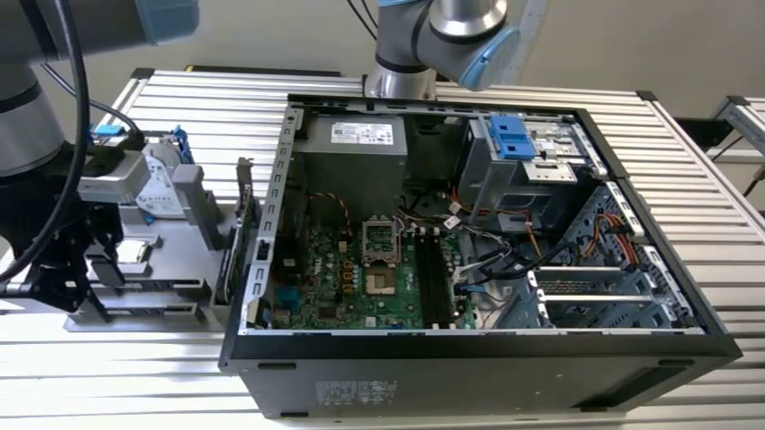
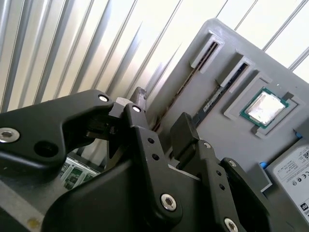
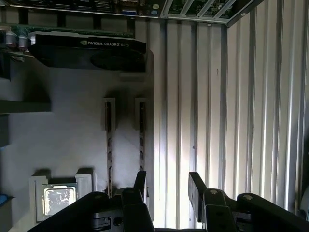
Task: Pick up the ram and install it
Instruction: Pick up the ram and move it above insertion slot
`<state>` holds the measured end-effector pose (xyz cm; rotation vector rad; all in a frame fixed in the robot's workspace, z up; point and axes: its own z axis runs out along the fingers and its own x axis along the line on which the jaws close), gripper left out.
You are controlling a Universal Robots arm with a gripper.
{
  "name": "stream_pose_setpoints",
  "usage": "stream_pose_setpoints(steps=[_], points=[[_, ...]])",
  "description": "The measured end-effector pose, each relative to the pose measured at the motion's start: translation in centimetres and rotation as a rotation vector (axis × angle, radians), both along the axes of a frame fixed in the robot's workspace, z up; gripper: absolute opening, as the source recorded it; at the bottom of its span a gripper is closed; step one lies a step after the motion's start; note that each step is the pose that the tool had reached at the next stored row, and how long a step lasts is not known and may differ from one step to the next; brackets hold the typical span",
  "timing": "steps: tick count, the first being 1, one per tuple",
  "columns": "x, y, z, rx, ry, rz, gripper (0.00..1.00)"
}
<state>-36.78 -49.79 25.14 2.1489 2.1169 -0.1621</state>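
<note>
Pincer point(image 3: 168, 182) is spread wide open with nothing in it. It hangs over the outer edge of the gray tray point(image 3: 72, 121), with one finger point(image 3: 141, 180) just beside the tray's edge-side slot and the other over the bare tabletop point(image 3: 241, 121) slats. The ram point(image 2: 219, 94) stands on edge in the tray's other slot, the one nearer the cpu point(image 2: 265, 107), apart from the pincer. The tray sits by the tabletop edge on the exterior view's left, right beside the open pc case point(image 1: 478, 358).
</note>
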Motion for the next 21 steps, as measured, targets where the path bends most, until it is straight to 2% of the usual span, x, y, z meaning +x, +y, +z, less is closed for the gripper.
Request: stream_pose_setpoints(steps=[4,8,9,10,12,15,19,21], points=[[-0.01,0.01,-0.32,0.0046,0.0,0.001,1.0],[0.0,0.01,-0.33,0.0057,-0.0003,0.001,1.0],[0.0,0.0,-0.34,0.0136,-0.002,0.001,1.0],[0.0,0.01,-0.38,0.0269,-0.0035,0.001,1.0],[-0.01,0.01,-0.45,0.0476,-0.0052,0.001,1.0],[0.0,0.0,-0.67,0.0736,-0.0063,0.001,1.0],[0.0,0.01,-1.06,0.0874,-0.0063,0.001,1.0],[-0.01,0.01,-1.21,0.0914,-0.0062,0.003,1.0]])
